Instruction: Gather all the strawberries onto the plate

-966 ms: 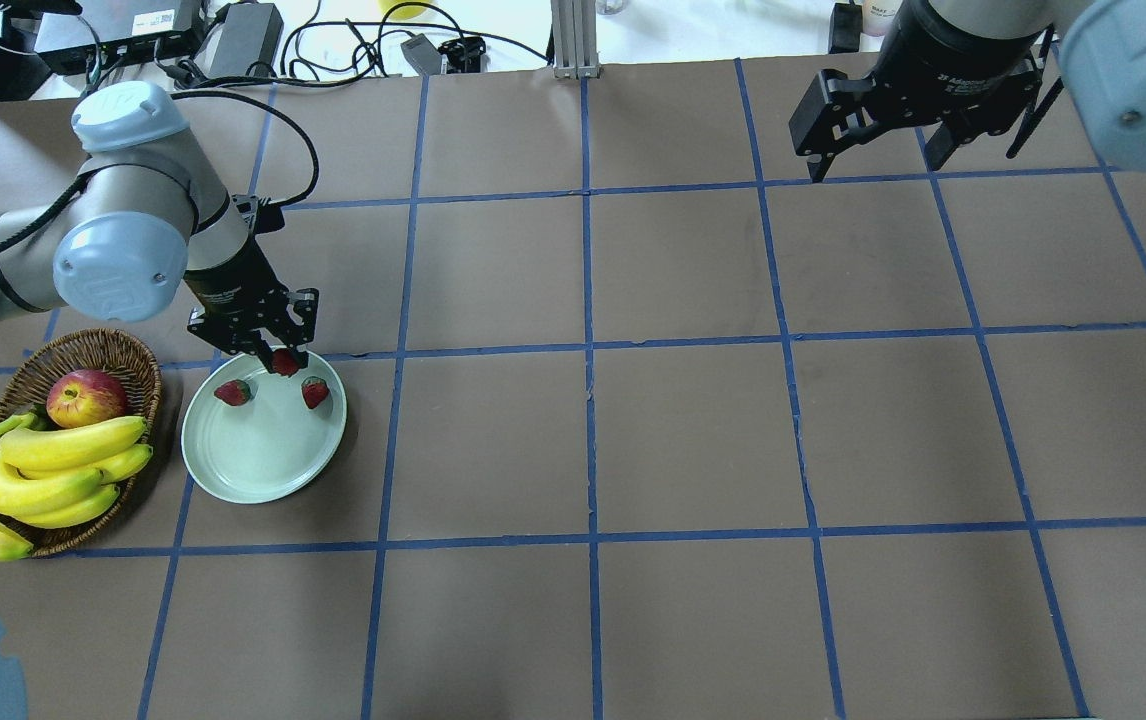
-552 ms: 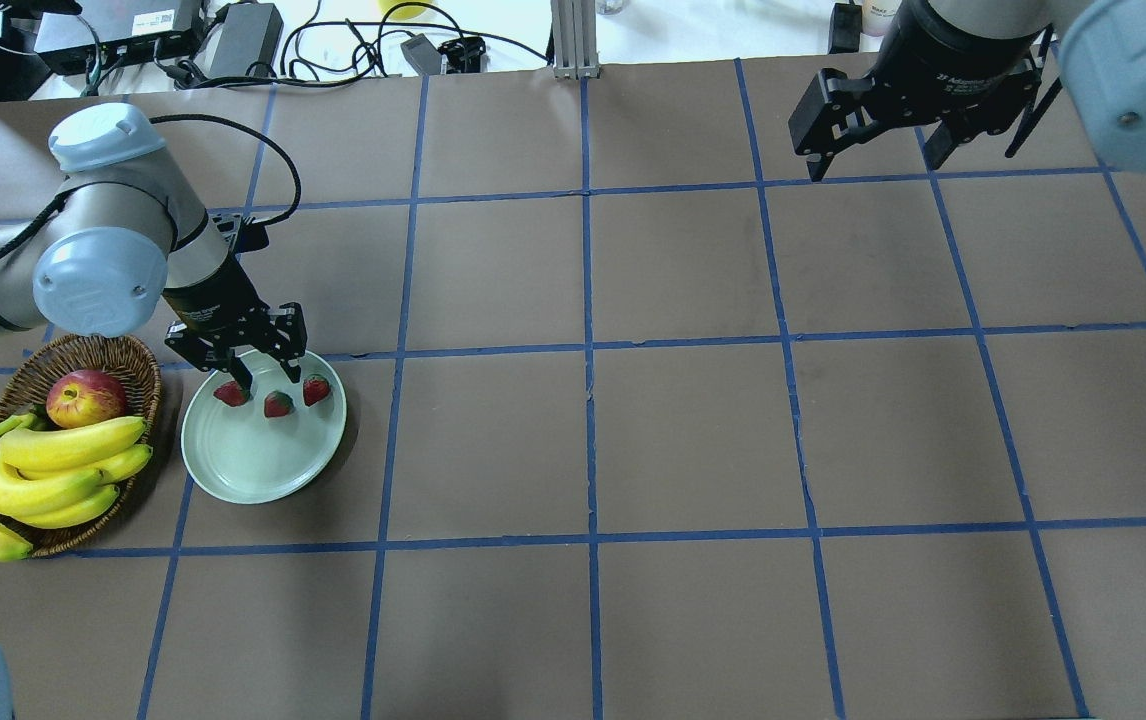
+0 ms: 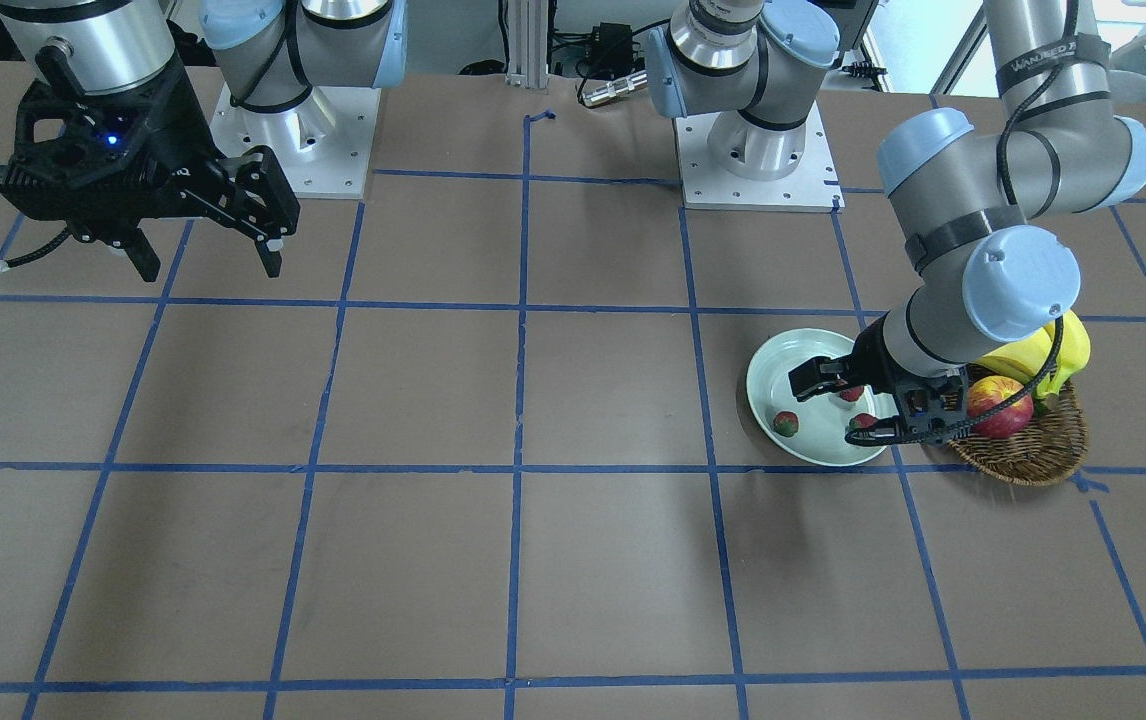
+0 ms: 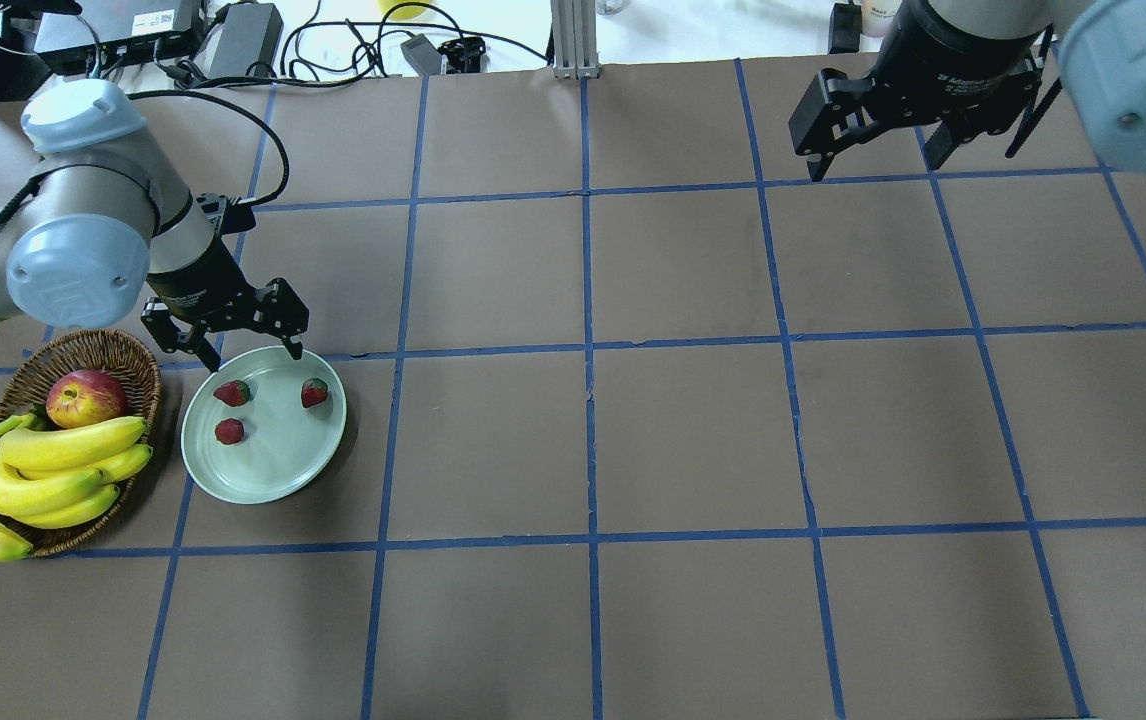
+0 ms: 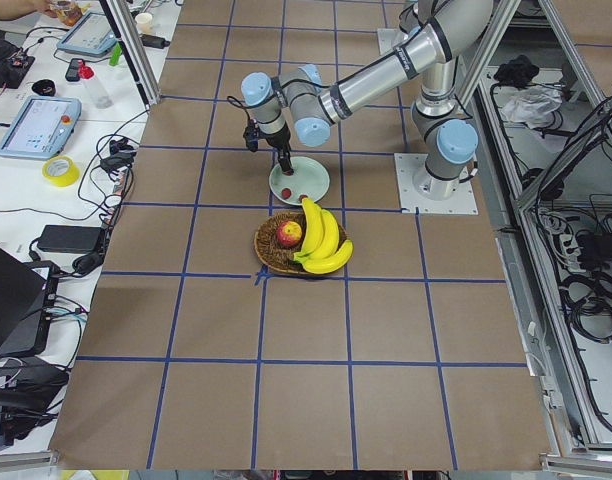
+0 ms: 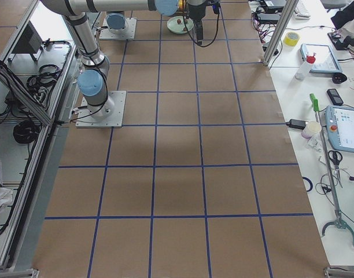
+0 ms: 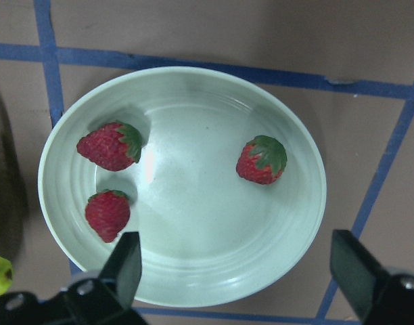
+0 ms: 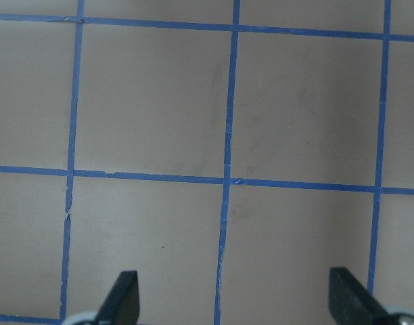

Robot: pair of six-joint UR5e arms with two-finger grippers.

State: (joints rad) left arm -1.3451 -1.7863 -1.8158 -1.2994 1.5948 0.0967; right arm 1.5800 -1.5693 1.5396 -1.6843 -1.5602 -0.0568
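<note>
Three strawberries [image 7: 109, 145] lie inside the one pale mint-green plate [image 7: 193, 230], none touching another and none outside it. Two sit close together on the side of the plate toward the wicker basket [image 4: 83, 348], and the third sits alone across the plate's middle from them. Of the pair, the berry farther from the robot [image 4: 233, 392] lies on its side, its long axis running across the plate and its green cap turned toward the plate's middle. The nearer one [image 4: 229, 431] has its cap toward its neighbour and its tip toward the plate's rim. The lone berry [image 4: 314, 392] shows its cap tilted up and outward to the rim, with its point aimed back at the plate's middle. The left gripper [image 4: 253, 358] hangs above the plate's far rim with its two fingers spread wide and nothing between them. Both fingertips show apart at the bottom of the left wrist view. The right gripper [image 4: 873, 168] is well apart from the plate, over bare brown table [image 4: 693, 430], its fingers likewise spread and empty. The single basket stands just beside the plate on the robot's left and holds one red-yellow apple [image 4: 85, 397] and one bunch of bananas [image 4: 63, 445]. At least four bananas show in the bunch, and the exact count is unclear. Blue tape lines [image 4: 588, 440] rule the table into squares around the plate.
</note>
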